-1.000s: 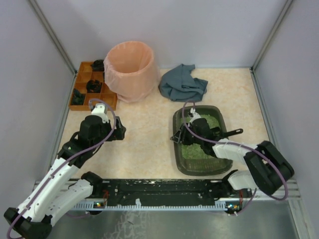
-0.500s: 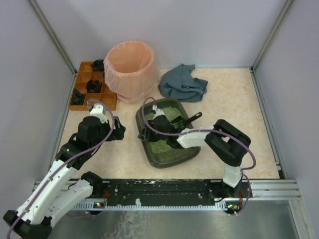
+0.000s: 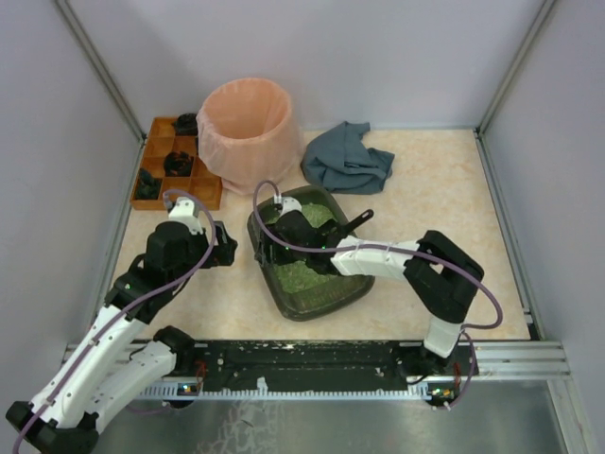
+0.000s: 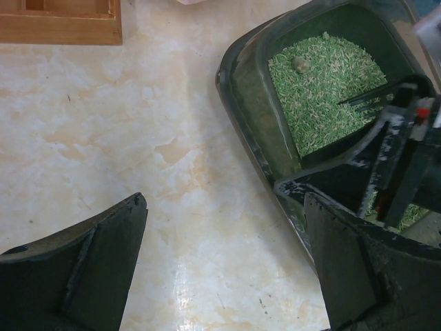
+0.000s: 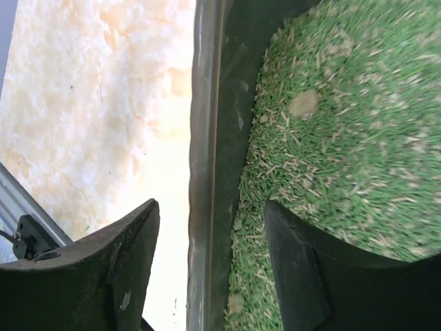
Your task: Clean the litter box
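Left gripper (image 3: 227,248) hangs spread and empty, with the litter box (image 3: 301,312) just to its right at mid-table, its long axis running near to far. Right gripper (image 3: 269,250) is the nearer, parted astride the box's left rim. Only the right wrist view shows 1 finger outside, 1 over the litter and gaps either side

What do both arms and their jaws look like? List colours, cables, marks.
The left arm and right arm have white shells and black joints. Each carries a looped purple cable. The jaws are broad, black, curved plates with pale scuffs.
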Tool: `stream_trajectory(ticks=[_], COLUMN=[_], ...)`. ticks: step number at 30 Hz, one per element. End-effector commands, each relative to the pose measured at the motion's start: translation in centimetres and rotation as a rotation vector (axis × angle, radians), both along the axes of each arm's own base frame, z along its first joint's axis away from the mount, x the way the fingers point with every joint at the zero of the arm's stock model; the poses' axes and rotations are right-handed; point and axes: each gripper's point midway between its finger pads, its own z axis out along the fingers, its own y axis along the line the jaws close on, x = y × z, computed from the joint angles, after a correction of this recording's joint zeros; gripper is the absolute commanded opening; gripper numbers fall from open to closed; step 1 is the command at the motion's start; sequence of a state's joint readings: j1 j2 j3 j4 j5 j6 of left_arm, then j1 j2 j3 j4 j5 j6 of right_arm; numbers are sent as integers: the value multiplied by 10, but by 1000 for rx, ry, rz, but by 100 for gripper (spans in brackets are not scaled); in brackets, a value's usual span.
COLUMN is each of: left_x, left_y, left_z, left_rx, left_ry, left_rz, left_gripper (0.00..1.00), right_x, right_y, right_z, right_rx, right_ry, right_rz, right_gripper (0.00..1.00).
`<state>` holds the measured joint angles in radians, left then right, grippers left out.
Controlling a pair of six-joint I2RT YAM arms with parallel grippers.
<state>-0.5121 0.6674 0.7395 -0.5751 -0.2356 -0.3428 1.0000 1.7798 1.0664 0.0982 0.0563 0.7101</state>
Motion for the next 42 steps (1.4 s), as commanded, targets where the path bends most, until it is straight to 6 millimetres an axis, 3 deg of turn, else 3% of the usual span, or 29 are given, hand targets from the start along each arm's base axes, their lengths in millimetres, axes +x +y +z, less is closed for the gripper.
stream_trajectory(ticks=[1, 9, 15, 24, 33, 42], left_x=[3, 3, 3, 4, 2, 0], left_y=[2, -1, -4, -7, -13, -18], left_z=[7, 6, 4, 2, 2, 4], left_rx=[-15, -18, -19, -20, -29, -43], left_ry=[-35, -30, -24, -17, -22, -37], left_rz=[16, 0, -12, -27, -66, -101], left_gripper=[100, 100, 100, 100, 100, 100], right_x=[11, 3, -8, -19, 0, 32], right_y=[-13, -59, -114, -187, -243, -272], right_z=[66, 107, 134, 150, 162, 151], right_rx=[-24, -102, -175, -216, -229, -257], right_ry=[-158, -274, -332, -337, -345, -305], right_rz=[-12, -15, -83, -204, -368, -501], right_gripper=[63, 63, 62, 60, 60, 60])
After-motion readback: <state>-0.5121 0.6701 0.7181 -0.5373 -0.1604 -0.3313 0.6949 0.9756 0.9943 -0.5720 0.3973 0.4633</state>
